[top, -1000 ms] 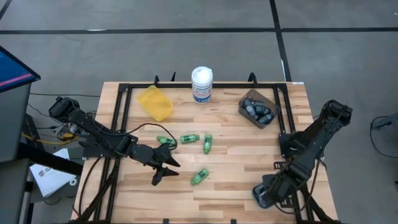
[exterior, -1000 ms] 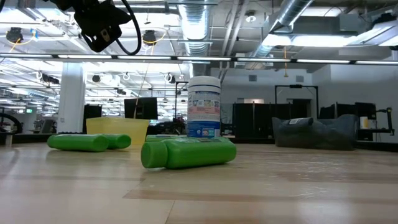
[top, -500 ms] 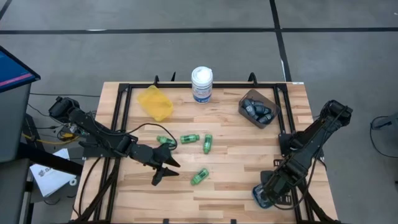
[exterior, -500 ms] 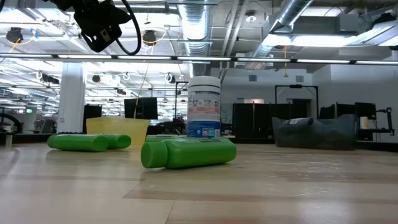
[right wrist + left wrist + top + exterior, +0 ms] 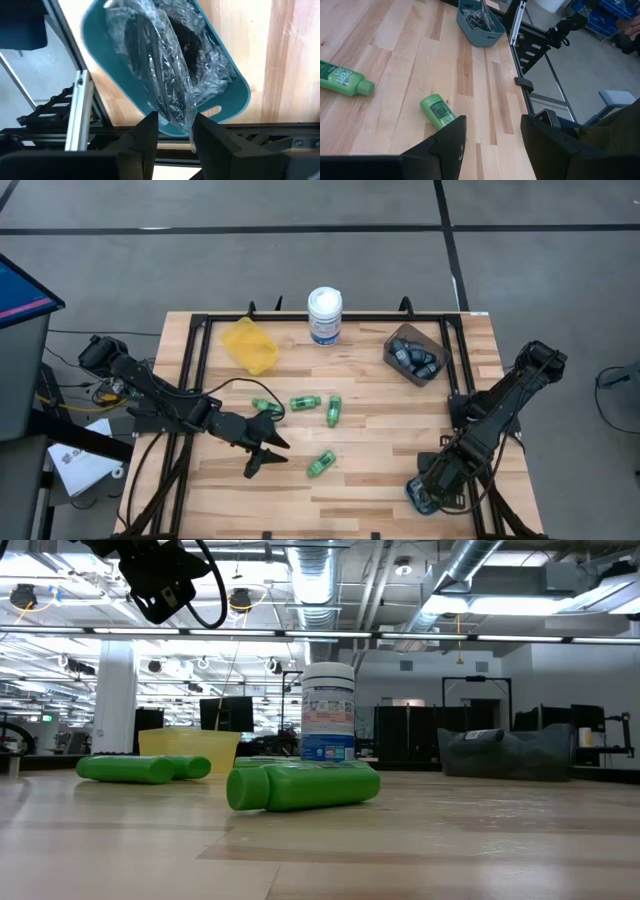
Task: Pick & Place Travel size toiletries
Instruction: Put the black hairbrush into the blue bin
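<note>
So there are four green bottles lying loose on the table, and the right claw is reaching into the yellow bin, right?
Not quite. The four green bottles do lie loose on the table, but the right claw is at the teal bin of shiny wrapped items, not the yellow bin. The right wrist view shows it.

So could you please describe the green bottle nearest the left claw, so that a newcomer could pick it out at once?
Start at the white tub at the table's far edge and come toward the near edge, past the row of three green bottles. The one you want, the lone green bottle, lies by itself nearer the near edge, just right of the open left claw. Unlike the others, it has no green neighbour beside it.
</note>
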